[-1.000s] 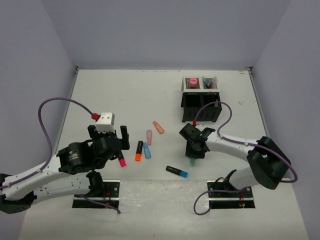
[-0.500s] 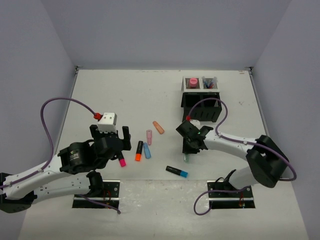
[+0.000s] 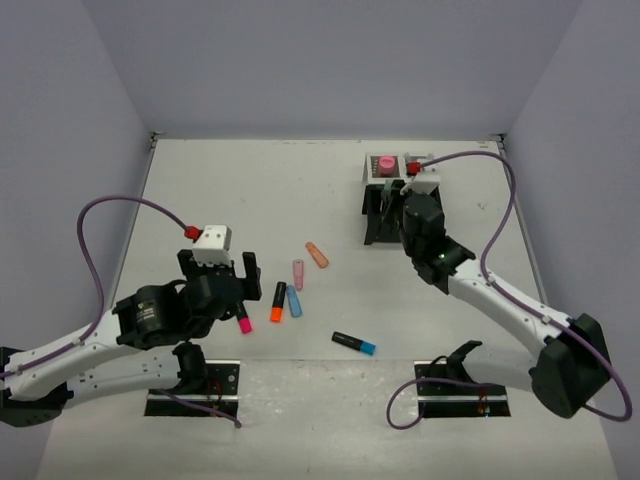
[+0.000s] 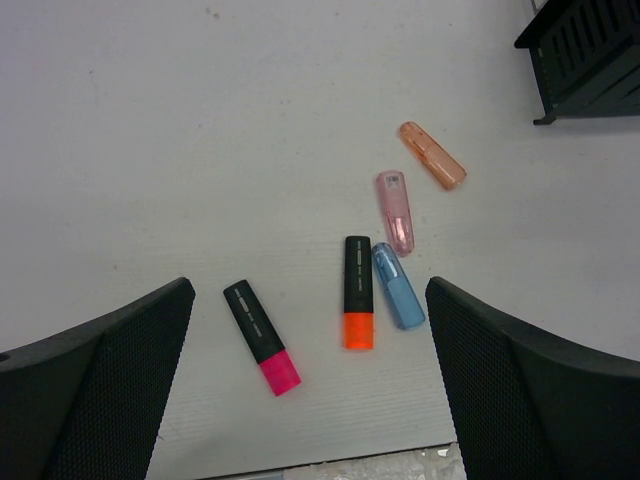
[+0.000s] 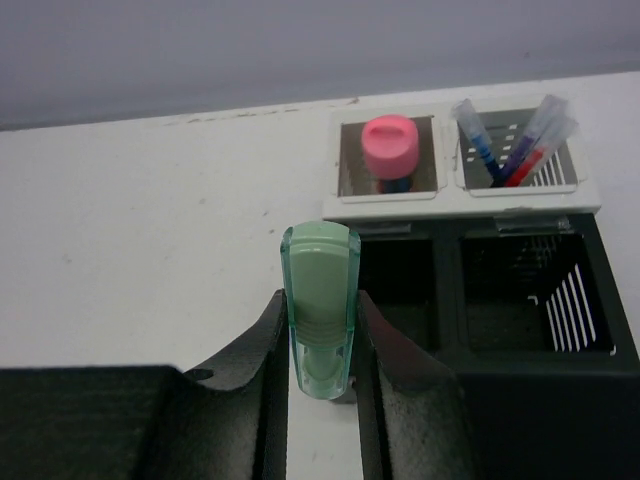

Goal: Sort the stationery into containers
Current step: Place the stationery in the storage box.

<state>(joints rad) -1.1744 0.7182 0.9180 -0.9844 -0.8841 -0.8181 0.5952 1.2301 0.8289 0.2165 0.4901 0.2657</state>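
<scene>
My right gripper (image 5: 320,345) is shut on a mint highlighter (image 5: 320,290), which stands up between the fingers. It hangs by the near left corner of the black mesh organizer (image 5: 448,300). The organizer's back compartments hold a pink glue stick (image 5: 388,145) and blue and red pens (image 5: 515,150). In the top view this gripper (image 3: 398,208) is over the organizer (image 3: 378,200). My left gripper (image 4: 310,400) is open above the table. Below it lie a pink highlighter (image 4: 262,336), an orange one (image 4: 358,291) and a blue one (image 4: 398,285).
Further out lie a clear pink highlighter (image 4: 395,211) and a peach one (image 4: 432,155). A black highlighter with a blue cap (image 3: 355,343) lies alone near the front edge, between the two arm bases. Grey walls enclose the table on three sides.
The right gripper shut on the mint highlighter near the table's front edge, lifted it and carried it back to the organizer. The left arm has barely moved.
</scene>
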